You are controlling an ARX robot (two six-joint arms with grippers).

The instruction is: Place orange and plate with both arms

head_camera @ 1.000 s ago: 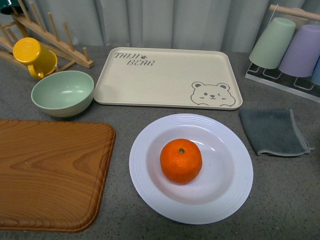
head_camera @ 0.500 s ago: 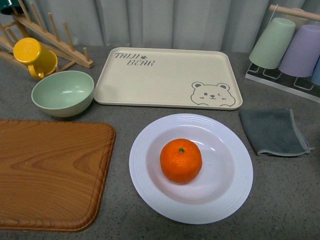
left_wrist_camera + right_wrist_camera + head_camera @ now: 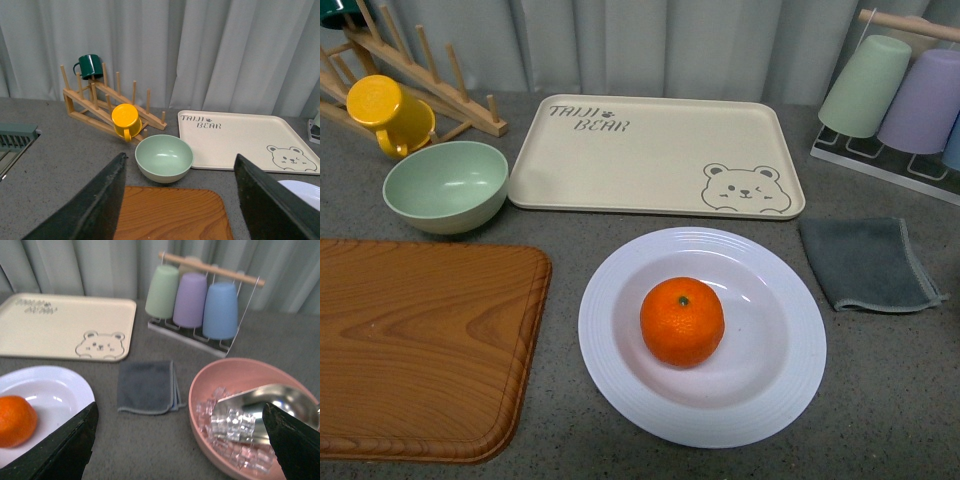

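Note:
The orange (image 3: 682, 321) sits upright in the middle of the white ridged plate (image 3: 783, 385) on the grey counter, its green stem dot up. Neither arm shows in the front view. My left gripper (image 3: 180, 200) is open and empty above the wooden board (image 3: 172, 215), with a sliver of the plate (image 3: 302, 189) past one finger. My right gripper (image 3: 182, 445) is open and empty over bare counter, between the plate (image 3: 55, 390) holding the orange (image 3: 16, 421) and a pink bowl (image 3: 207, 390).
A beige bear tray (image 3: 655, 150) lies behind the plate. A green bowl (image 3: 446, 185), yellow mug (image 3: 385, 113) and wooden rack (image 3: 420, 75) stand back left. A grey cloth (image 3: 868, 263) and cup rack (image 3: 900, 100) are right. The pink bowl holds ice and a metal scoop (image 3: 270, 402).

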